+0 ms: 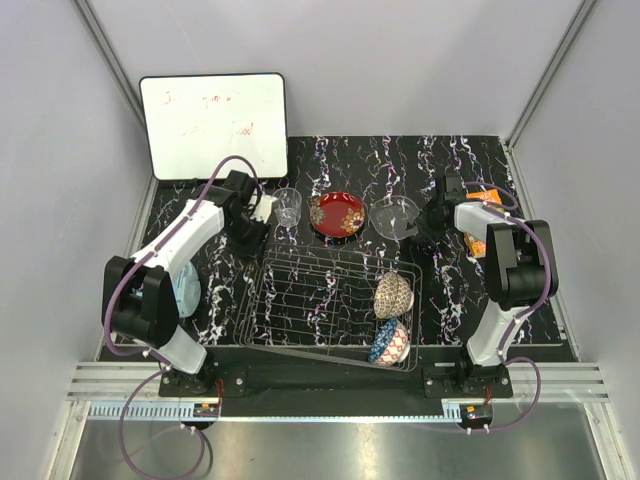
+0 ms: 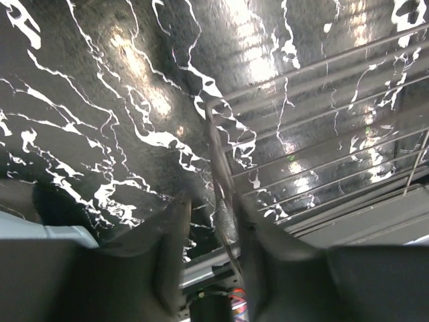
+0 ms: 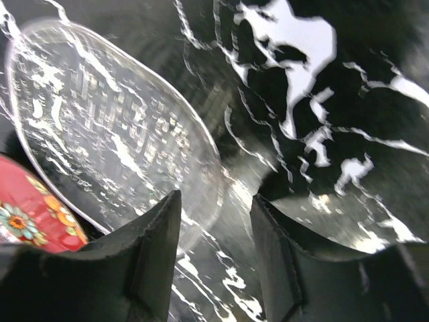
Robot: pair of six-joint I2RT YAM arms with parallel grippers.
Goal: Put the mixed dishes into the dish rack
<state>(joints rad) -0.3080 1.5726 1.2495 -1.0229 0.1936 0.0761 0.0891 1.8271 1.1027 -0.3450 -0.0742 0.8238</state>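
The dish rack stands mid-table. At its right end it holds a beige speckled bowl and a blue patterned bowl. Behind it on the mat are a clear glass tumbler, a red gold-patterned plate and a clear glass bowl. My left gripper is open at the rack's far-left corner, with the rack's rim wire running between its fingers. My right gripper is open beside the glass bowl; the bowl's rim reaches into the gap by the left finger. The red plate shows past it.
A white board leans at the back left. A light-blue dish lies under the left arm. An orange book sits behind the right arm. Grey walls close in both sides of the mat.
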